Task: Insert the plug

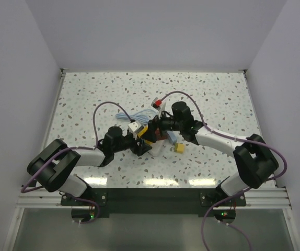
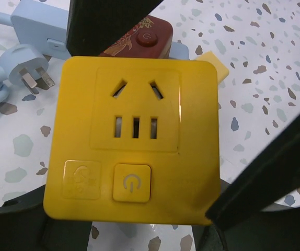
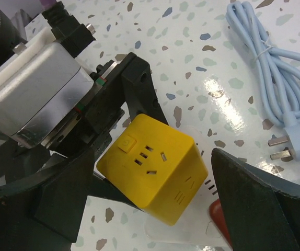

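Left gripper (image 2: pixel 139 130) around yellow socket cube (image 2: pixel 192 94)

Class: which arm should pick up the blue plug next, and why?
Right. The right jaws stand open and empty; the left jaws clamp the yellow socket cube; the blue plug lies loose on the table.

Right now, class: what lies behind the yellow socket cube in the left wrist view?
A dark red block with a power button shows; the yellow socket cube covers its near part.

The plug (image 2: pixel 27 70) lies on the table (image 2: pixel 265 52), left of the socket cube (image 2: pixel 134 141).
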